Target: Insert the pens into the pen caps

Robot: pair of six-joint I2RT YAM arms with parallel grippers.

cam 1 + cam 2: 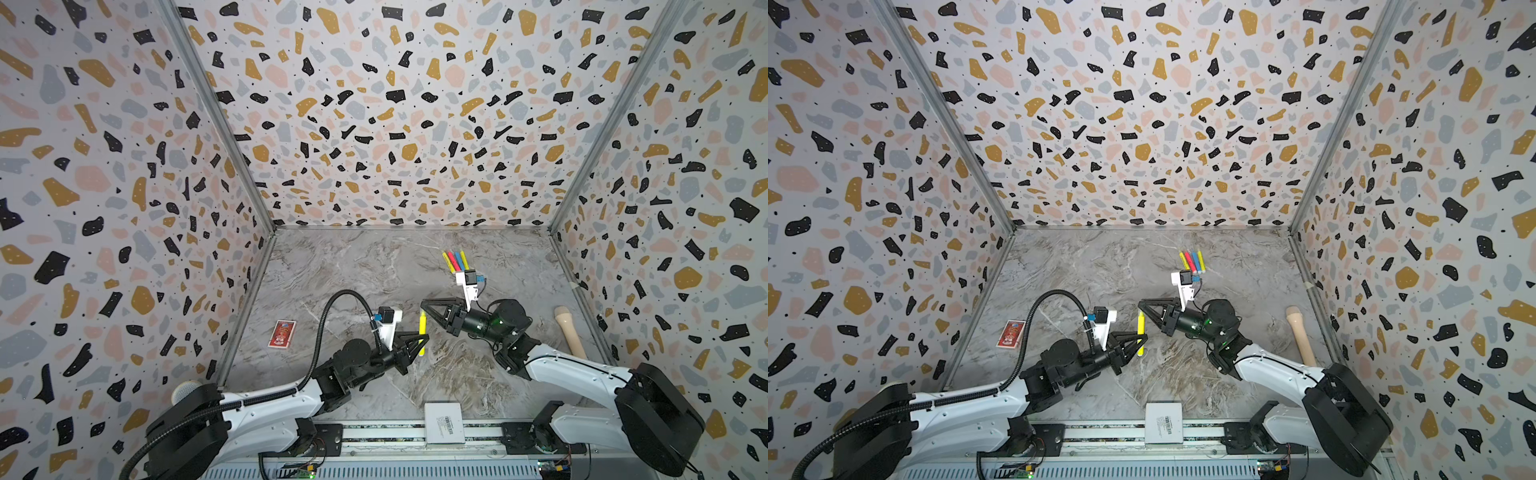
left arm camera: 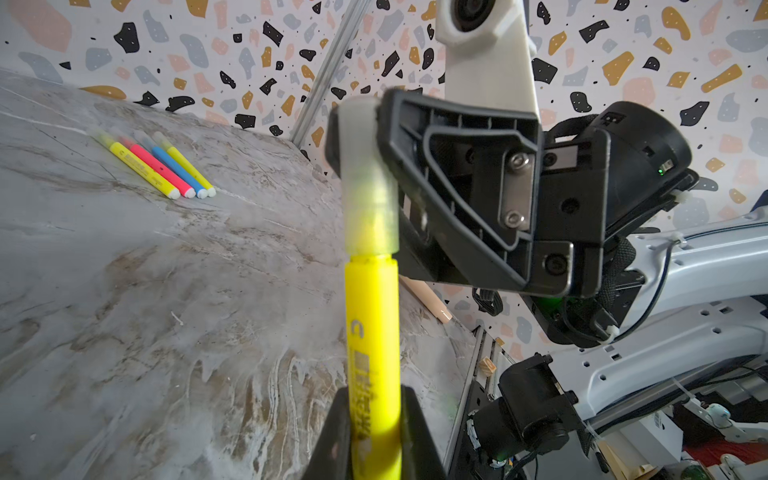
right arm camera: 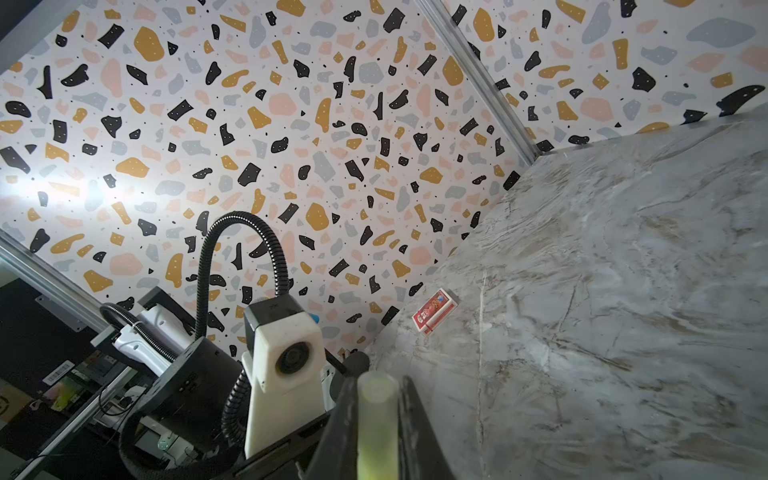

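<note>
the left gripper (image 1: 422, 340) clamps the yellow pen (image 1: 422, 323) above the marble table (image 1: 332, 270), the right gripper (image 1: 424, 306) pinches the translucent cap (image 2: 368, 187) fitted over its tip, and four capped pens (image 1: 455, 260) lie together farther back.

We see a bright yellow pen (image 2: 372, 332) with a frosted cap (image 2: 368, 187), four pens (image 2: 160, 168) yellow, pink-red, blue, yellow, a grey-brown marbled table (image 2: 124, 291), walls (image 1: 374, 104) speckled black, ochre, pink, grey

You cannot see the lower end of the yellow pen (image 2: 372, 332); the left wrist view's edge cuts it off. Its cap (image 2: 370, 199) is blurred, the tip partly covered by the right gripper (image 2: 359, 124).
</note>
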